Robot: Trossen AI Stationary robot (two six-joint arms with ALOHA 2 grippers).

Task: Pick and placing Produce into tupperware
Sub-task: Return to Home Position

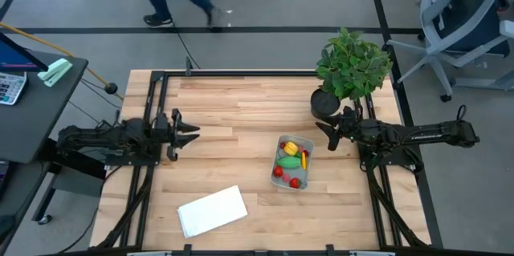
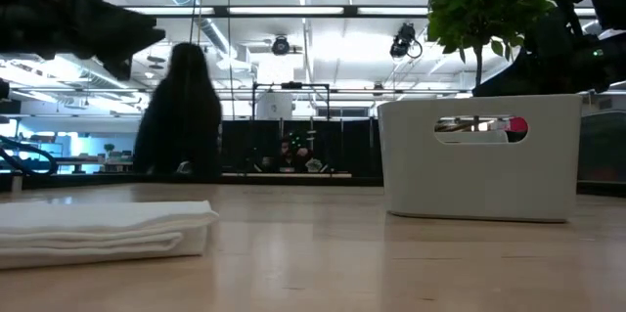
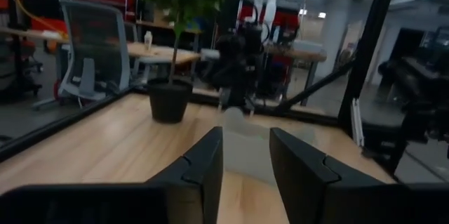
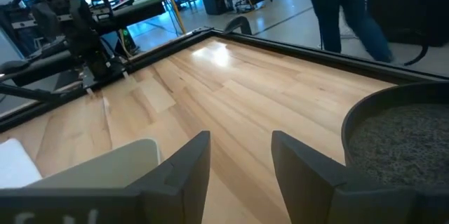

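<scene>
Two grippers w/ fingers apart, empty: left gripper (image 1: 193,134) nr counter (image 1: 241,103) left edge, right gripper (image 1: 325,132) nr right edge beside potted plant (image 1: 352,65); produce (image 1: 287,160) inside tupperware (image 1: 275,162), right of counter centre.

Produce (image 2: 516,128) mostly behind the tupperware (image 2: 479,180) wall, low view
</scene>
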